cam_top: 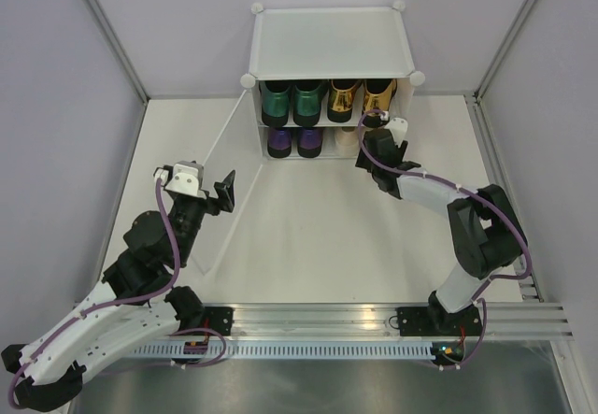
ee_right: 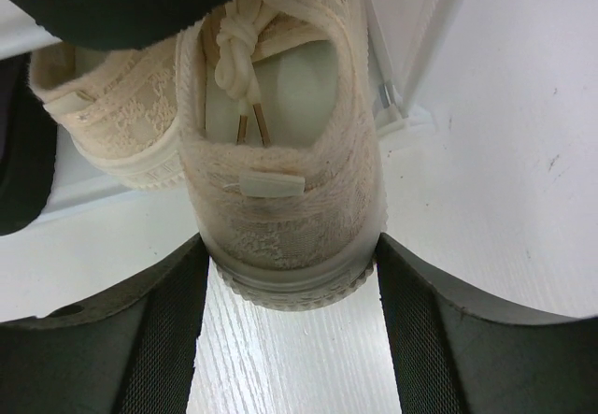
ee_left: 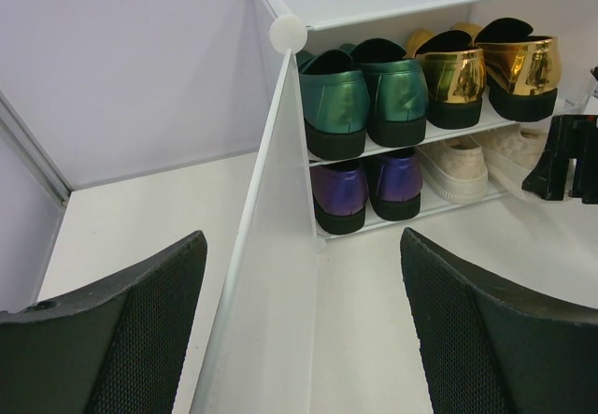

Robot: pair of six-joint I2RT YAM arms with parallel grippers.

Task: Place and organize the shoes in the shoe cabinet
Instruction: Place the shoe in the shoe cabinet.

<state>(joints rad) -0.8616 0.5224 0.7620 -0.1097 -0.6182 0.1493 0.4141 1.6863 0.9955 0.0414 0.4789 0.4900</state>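
At the near edge of the table (cam_top: 299, 236) the two arm bases sat on a metal rail (cam_top: 374, 316). The left arm reached over the near left of the table, and the left gripper (cam_top: 227, 190) hung above the surface with its jaws spread wide and nothing between them. In its wrist view the fingers (ee_left: 121, 339) stood either side of the cabinet's frosted door panel (ee_left: 271, 274) without touching it. The panel was swung open toward the near left. Farther in and to the right, the right gripper (ee_right: 290, 250) was low at the mouth of the bottom tier. Its two fingers (ee_right: 159, 321) pressed against both sides of the heel sole of a beige sneaker (ee_right: 280, 180), pinching it. That shoe pointed toe-first into the cabinet, its heel jutting out past the shelf edge over the table. The second sneaker (ee_right: 103, 106) lay just beside it on the left, farther in. The shoe cabinet (cam_top: 332, 40) stood at the far middle of the table against the back wall. The purple shoes (ee_left: 364, 185) filled the left of the bottom tier, heels toward the arms. On the upper tier the green loafers (ee_left: 364, 101) stood on the left and the gold loafers (ee_left: 486, 64) on the right, also heels outward.
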